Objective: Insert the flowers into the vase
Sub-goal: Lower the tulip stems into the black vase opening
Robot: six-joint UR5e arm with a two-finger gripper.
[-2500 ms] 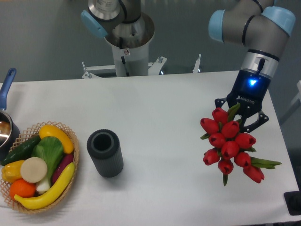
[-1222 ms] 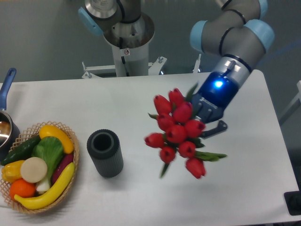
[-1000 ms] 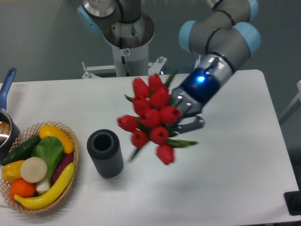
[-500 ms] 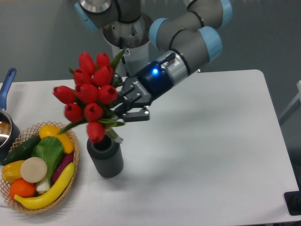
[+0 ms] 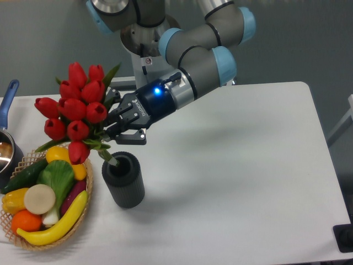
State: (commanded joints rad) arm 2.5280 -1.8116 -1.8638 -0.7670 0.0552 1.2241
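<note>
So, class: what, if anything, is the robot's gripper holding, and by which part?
The gripper holds the flowers by the green stems just below the red buds; the stem ends reach the vase.

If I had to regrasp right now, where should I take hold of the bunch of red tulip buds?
Grip the green stems just below the buds, where the gripper already clamps the bunch of red tulip buds, coming from the right. The buds lean left over the wicker basket, and the stem ends point into the dark grey ribbed vase.
</note>
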